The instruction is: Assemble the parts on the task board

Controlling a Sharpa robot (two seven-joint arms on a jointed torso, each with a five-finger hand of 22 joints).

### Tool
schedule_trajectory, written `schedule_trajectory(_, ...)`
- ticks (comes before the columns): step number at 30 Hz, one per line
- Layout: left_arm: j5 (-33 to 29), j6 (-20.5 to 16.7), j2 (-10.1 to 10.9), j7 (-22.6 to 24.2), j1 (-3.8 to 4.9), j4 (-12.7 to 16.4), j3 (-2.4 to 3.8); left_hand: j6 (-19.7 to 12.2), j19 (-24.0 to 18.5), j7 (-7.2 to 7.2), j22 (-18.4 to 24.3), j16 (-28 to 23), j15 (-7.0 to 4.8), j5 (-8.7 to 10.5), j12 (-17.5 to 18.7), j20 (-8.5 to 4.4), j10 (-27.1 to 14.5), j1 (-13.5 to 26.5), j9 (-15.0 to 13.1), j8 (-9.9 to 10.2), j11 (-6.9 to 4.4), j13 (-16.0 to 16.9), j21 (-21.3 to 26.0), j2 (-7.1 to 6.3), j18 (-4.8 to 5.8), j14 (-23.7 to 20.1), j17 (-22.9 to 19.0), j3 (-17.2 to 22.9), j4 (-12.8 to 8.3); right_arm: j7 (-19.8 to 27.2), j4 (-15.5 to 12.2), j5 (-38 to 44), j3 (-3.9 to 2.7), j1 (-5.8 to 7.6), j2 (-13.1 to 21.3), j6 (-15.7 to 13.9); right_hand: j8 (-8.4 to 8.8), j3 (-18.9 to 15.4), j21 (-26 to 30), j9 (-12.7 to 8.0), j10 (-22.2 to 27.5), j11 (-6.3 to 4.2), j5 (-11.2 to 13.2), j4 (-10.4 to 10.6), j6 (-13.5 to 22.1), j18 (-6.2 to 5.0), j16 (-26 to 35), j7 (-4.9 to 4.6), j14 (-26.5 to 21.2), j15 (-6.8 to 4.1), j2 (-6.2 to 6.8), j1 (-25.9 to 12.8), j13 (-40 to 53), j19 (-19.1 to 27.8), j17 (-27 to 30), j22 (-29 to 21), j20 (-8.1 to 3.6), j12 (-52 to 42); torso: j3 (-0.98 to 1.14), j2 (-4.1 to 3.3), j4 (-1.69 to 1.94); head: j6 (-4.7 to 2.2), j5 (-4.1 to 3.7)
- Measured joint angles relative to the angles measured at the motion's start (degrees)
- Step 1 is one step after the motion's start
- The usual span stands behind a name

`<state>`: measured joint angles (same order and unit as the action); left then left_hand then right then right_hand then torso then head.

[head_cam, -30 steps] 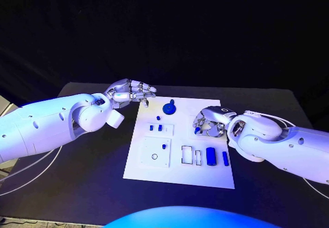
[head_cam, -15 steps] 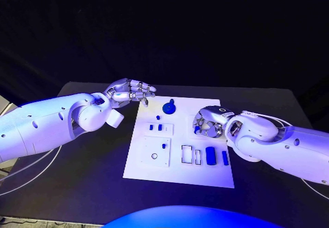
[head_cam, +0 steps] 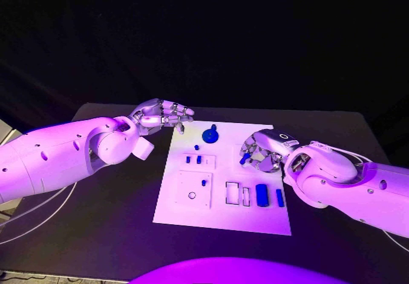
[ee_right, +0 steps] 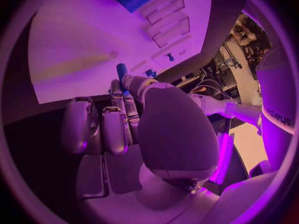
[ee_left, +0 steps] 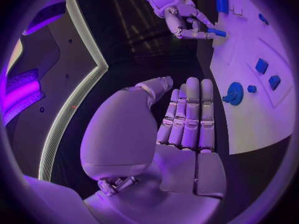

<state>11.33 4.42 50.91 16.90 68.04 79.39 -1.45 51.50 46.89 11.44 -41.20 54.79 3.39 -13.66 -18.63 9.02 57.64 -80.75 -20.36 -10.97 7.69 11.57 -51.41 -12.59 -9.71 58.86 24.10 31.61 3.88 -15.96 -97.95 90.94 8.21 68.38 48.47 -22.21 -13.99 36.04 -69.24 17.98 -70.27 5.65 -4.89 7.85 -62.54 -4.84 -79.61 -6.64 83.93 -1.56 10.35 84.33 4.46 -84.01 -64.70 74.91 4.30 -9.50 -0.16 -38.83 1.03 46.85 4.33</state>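
My left robot hand (head_cam: 162, 115) hovers at the board's (head_cam: 223, 214) far left corner, fingers straight and together, gripping nothing. Across the white board on the tabletop (head_cam: 102, 236), some blue parts sit in their slots and others lie loose. My right robot hand (head_cam: 258, 152) pinches a small blue peg (head_cam: 244, 158) above the board's right side.

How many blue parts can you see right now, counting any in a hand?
7. Round part at the task board's far end, small peg below it, two squares, two bars near the right edge, one held by the right hand. Others may be hidden.
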Motion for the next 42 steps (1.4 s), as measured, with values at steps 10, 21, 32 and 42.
schedule_trajectory(10,0.0,0.0,0.1,0.0,-0.05,0.0,0.00,0.0,0.0,0.00,0.0,0.0,0.00,0.00,0.0,0.00,0.0,0.0,0.0,0.0,0.00,0.0,0.0,0.00,0.00,0.0,0.0,0.0,0.0,2.2,-4.3,-1.8,-0.46,0.06,-1.0,-5.7,-0.23,0.5,-0.3,0.0,0.0,0.01,0.0,-0.3,0.3,0.00,0.0,-0.08,0.0,0.00,0.00,-0.7,1.8,0.0,0.0,0.0,0.00,0.1,0.00,-0.04,-0.05,-0.18,0.32)
schedule_trajectory(21,0.0,0.1,-0.3,0.1,-0.16,0.0,-0.01,0.0,0.0,0.00,0.0,0.0,0.00,0.00,0.0,0.00,0.0,0.0,0.0,0.0,0.00,0.0,0.0,0.00,0.00,0.0,0.0,0.0,0.0,4.5,-4.6,-1.4,-0.12,-4.68,-8.3,-6.9,-0.45,0.7,-0.1,0.0,0.0,0.01,0.1,-0.6,0.6,-0.01,0.0,0.03,0.0,0.00,0.38,-1.1,2.2,0.0,0.3,0.0,0.01,0.2,0.07,-0.05,-0.07,-0.27,1.05)
schedule_trajectory(32,0.0,0.1,-0.5,0.1,-0.19,0.1,-0.01,0.0,0.0,0.00,0.0,0.0,0.00,0.00,0.0,0.00,0.0,0.0,0.0,0.0,0.00,0.0,0.0,0.00,0.00,0.0,0.0,0.0,0.0,5.5,-2.7,-1.0,0.52,-5.91,-12.2,-4.5,-0.45,0.7,0.2,0.5,-0.1,-0.08,0.2,-0.6,0.7,-0.01,0.0,0.10,0.0,0.01,0.46,-1.2,2.2,0.0,0.7,0.0,0.01,0.3,-0.02,-0.11,-0.20,0.13,1.82)
schedule_trajectory(42,0.0,0.1,-0.5,0.1,-0.19,0.1,-0.01,0.0,0.0,0.00,0.1,0.0,0.00,0.00,0.0,0.00,0.0,0.0,0.0,0.0,0.00,0.0,0.0,0.00,0.00,0.0,0.0,0.0,0.0,4.2,-1.0,0.4,0.87,-6.40,-13.6,-1.2,-0.39,1.1,0.6,1.3,-0.1,-0.08,0.3,-1.0,0.8,0.00,0.0,0.01,0.0,0.01,0.38,-1.4,2.2,0.0,0.9,0.0,0.01,0.4,-0.01,-0.13,-0.20,0.63,2.08)
